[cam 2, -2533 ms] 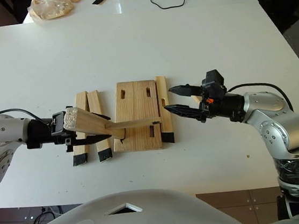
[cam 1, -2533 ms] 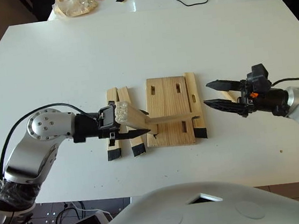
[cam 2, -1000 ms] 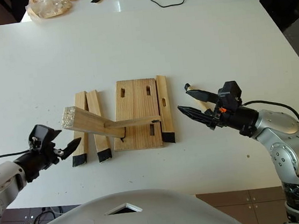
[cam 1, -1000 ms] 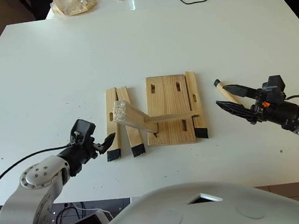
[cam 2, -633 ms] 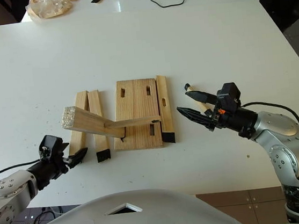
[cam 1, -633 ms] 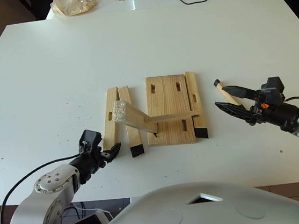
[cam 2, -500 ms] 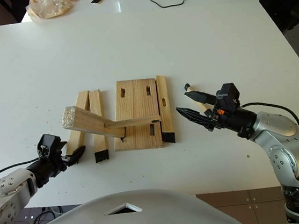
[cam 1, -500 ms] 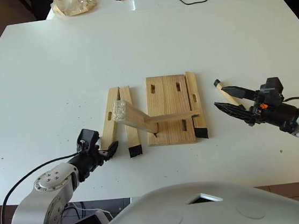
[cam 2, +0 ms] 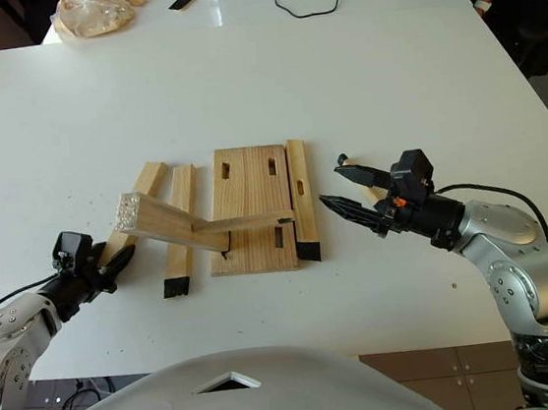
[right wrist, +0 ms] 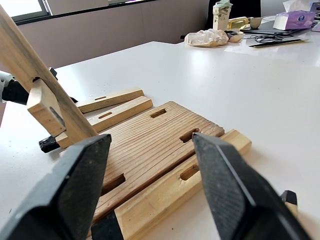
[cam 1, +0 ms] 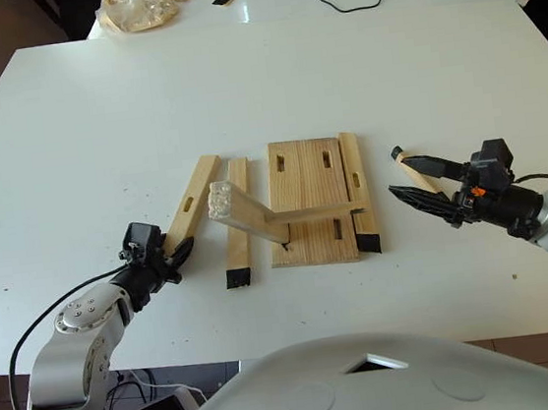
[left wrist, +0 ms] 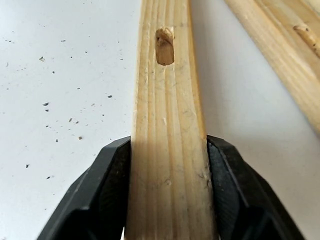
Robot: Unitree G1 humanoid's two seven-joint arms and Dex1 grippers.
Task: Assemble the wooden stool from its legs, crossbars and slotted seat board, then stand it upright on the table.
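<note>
Left of the seat board (cam 1: 305, 174), the left gripper (cam 1: 171, 256) clamps a leg (cam 1: 192, 199) by its near end. Right of it, the right gripper (cam 1: 402, 177) hangs spread wide

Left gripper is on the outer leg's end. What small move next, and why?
Probably lift the leg clear of the table: the left gripper is shut on its near end, and it lies flat, splayed away from the second leg.
</note>
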